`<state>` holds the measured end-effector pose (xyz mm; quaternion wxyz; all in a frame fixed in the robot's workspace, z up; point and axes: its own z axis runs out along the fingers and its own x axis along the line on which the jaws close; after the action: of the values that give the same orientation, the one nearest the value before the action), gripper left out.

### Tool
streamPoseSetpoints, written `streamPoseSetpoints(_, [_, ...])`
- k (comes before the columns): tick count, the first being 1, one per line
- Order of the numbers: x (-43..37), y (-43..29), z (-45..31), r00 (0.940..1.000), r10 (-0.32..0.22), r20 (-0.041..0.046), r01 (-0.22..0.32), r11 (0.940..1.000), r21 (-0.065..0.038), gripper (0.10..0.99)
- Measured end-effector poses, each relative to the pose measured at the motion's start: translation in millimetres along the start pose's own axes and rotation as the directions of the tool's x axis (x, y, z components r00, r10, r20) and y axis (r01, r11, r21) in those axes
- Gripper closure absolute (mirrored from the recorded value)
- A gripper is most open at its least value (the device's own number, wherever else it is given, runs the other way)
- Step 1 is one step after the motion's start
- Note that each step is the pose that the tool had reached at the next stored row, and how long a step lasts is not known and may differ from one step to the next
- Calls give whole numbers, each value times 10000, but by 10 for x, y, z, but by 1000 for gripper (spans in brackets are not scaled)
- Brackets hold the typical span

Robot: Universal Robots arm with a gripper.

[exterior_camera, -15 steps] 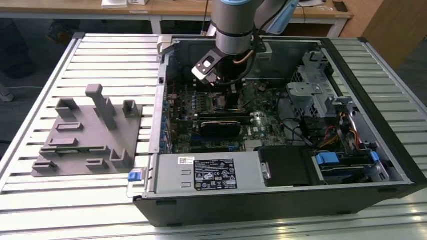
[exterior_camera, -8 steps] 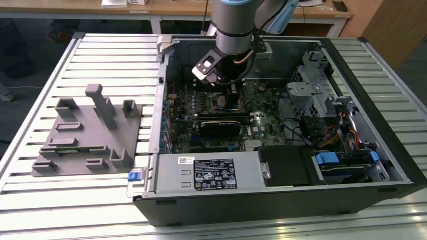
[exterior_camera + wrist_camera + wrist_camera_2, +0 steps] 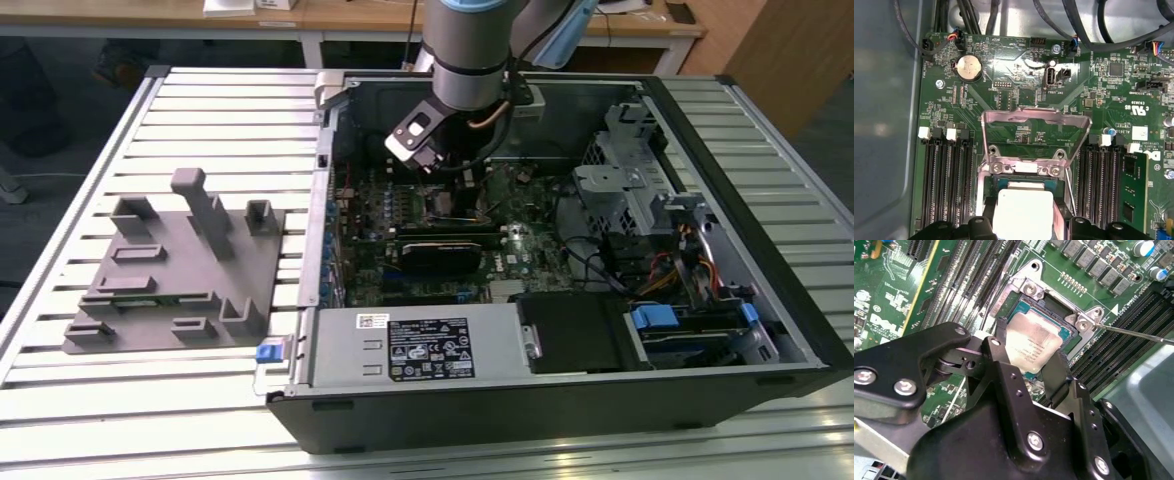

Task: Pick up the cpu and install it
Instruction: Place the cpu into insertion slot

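1. Where the exterior view takes in the whole bench, a silver slatted metal table (image 3: 160, 110) carries everything.
2. Black open-sided computer case (image 3: 561, 425) lies flat on the table, toward the exterior view's right, insides facing up.
3. Grey-and-blue robot arm (image 3: 467, 55) hangs down from above into the case, over the far part of the board.
4. Grey plastic fixture block (image 3: 160, 275) with upright posts sits on the table just beside the case, on the exterior view's left, well apart from the arm.
5. Green motherboard (image 3: 1019, 75) covers the case floor. Black memory slots (image 3: 946, 185) run on both sides of the socket.
6. Black square metal-framed socket (image 3: 1051, 302) has a silvery metal load plate (image 3: 1036, 116). The plate is tilted up and open, hinged at the socket's edge.
7. Black two-finger gripper (image 3: 1029, 357) sits right over the socket. In both wrist views its fingers (image 3: 999, 360) are closed in on two opposite edges of the chip, clamped on it.
8. Thin square cpu (image 3: 1031, 342) with a pale silvery-grey metal top is between the fingers, inside the socket's outline, flat to the board. Can't tell if it's fully seated.
9. Round silver coin cell (image 3: 969, 67) is on the board beyond the raised plate, apart from the gripper.
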<state>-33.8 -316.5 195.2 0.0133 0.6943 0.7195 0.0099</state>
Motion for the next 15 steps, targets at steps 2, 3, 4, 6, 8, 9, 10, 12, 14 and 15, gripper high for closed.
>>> streamPoseSetpoints(2, [0,-1,0,10000,4,-41,-4,10000,-1,561])
streamPoseSetpoints(3, [0,0,1,10000,4,-46,-4,10000,-2,561])
streamPoseSetpoints(4, [0,0,1,10000,4,-48,-4,10000,-2,561])
streamPoseSetpoints(6, [0,0,2,10000,3,-48,-3,10000,-1,561])
streamPoseSetpoints(8, [-1,0,4,10000,3,-47,-3,10000,-1,561])
streamPoseSetpoints(9, [-1,0,4,10000,3,-47,-3,10000,-1,561])
streamPoseSetpoints(10, [-1,0,4,10000,3,-47,-3,10000,-1,561])
streamPoseSetpoints(12, [-1,0,5,10000,3,-49,-3,10000,-2,561])
streamPoseSetpoints(14, [1,1,9,10000,3,-61,-3,10000,-12,549])
streamPoseSetpoints(15, [0,-1,8,10000,5,-57,-5,10000,-8,549])
